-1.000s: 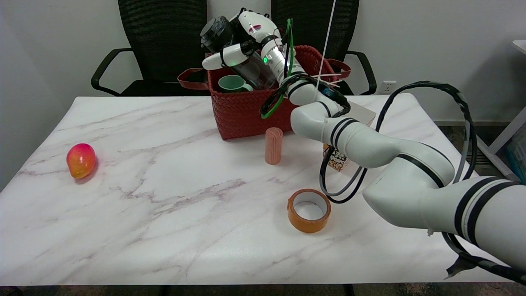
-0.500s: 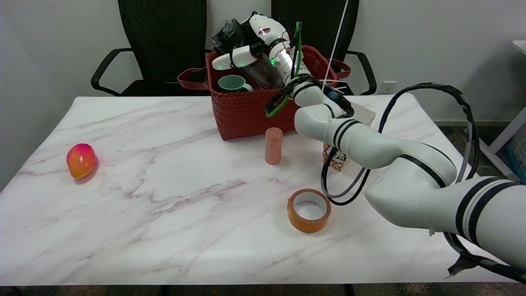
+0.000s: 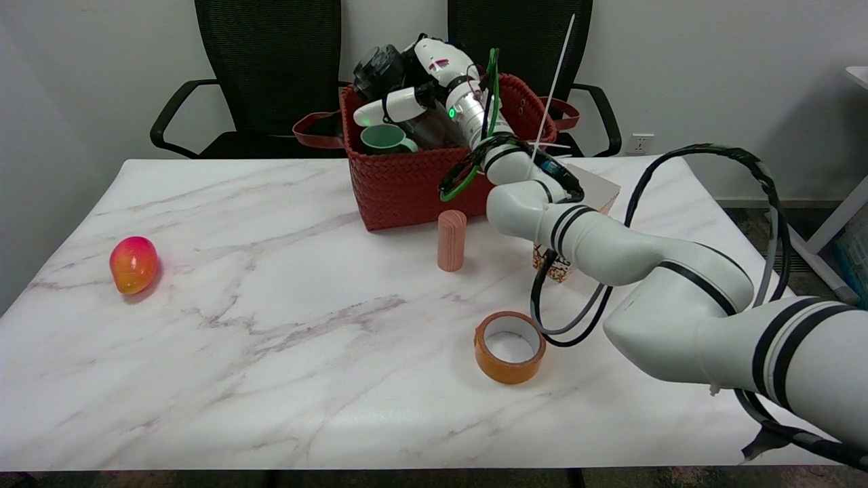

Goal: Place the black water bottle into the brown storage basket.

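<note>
The black water bottle (image 3: 390,74) is tilted, its cap up and to the left, its dark body going down inside the brown storage basket (image 3: 407,183) at the back of the table. My right hand (image 3: 424,81) holds the bottle over the basket, fingers wrapped round its body. A green mug (image 3: 381,138) sits in the basket's left part, just beside the bottle. The bottle's lower end is hidden behind the basket wall and my hand.
A pink cylinder (image 3: 451,240) stands in front of the basket. An orange tape roll (image 3: 509,346) lies nearer, a patterned box (image 3: 563,261) sits under my forearm, and a red-yellow mango (image 3: 133,263) lies far left. Two black chairs stand behind the table.
My right hand has carried the bottle to the right and lowered it further into the basket.
</note>
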### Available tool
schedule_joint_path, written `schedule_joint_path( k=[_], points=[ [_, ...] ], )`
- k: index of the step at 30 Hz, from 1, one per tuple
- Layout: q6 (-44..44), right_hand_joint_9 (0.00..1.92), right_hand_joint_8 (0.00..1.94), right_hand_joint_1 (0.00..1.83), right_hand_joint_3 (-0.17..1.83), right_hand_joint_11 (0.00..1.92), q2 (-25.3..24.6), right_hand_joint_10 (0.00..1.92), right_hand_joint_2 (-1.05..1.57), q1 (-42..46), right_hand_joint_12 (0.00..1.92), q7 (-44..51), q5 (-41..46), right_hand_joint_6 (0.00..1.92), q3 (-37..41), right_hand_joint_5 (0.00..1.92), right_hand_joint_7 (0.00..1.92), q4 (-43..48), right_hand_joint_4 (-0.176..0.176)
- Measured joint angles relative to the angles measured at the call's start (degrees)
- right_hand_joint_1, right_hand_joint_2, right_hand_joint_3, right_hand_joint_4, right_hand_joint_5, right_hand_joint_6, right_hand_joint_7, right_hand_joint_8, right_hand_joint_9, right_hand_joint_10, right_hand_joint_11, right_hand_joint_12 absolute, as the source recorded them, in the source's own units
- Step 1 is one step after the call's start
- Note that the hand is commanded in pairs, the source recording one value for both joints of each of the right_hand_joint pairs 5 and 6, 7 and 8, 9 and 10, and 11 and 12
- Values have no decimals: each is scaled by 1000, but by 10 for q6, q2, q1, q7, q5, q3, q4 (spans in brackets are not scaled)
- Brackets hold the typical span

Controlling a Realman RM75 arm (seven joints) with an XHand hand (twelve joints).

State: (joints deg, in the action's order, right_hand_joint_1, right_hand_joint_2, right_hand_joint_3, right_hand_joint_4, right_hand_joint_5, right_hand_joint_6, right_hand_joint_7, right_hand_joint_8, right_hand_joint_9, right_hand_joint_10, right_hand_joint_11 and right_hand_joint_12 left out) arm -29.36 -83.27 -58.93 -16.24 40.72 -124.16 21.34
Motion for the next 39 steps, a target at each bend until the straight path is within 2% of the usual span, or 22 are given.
schedule_joint_path(
  k=[6,12,14,15,16,20,28,32,39],
  points=[
    [6,932,1265,728,-175,355,-1,932,853,10,355,0,4,1082,-2,1082,1265,7,0],
    [18,671,1010,709,-175,265,-4,671,814,20,265,-4,5,799,-8,799,1010,13,0],
    [21,570,858,705,-175,235,-5,570,797,22,235,-5,5,693,-11,693,858,15,0],
    [22,476,667,703,-175,215,-5,476,777,24,215,-6,6,585,-13,585,667,16,0],
    [24,418,583,708,-175,202,-5,418,765,25,202,-7,6,482,-14,482,583,17,0],
    [28,265,387,667,-175,177,-6,265,733,30,177,-10,7,279,-17,279,387,20,0],
    [31,180,261,619,-171,160,-7,180,637,33,160,-13,7,119,-22,119,261,23,0],
    [34,82,165,550,-8,57,-6,82,551,34,57,-14,7,51,-23,51,165,24,0],
    [42,49,122,508,111,49,-5,49,531,35,49,-14,5,6,-24,6,122,30,0]
  ],
)
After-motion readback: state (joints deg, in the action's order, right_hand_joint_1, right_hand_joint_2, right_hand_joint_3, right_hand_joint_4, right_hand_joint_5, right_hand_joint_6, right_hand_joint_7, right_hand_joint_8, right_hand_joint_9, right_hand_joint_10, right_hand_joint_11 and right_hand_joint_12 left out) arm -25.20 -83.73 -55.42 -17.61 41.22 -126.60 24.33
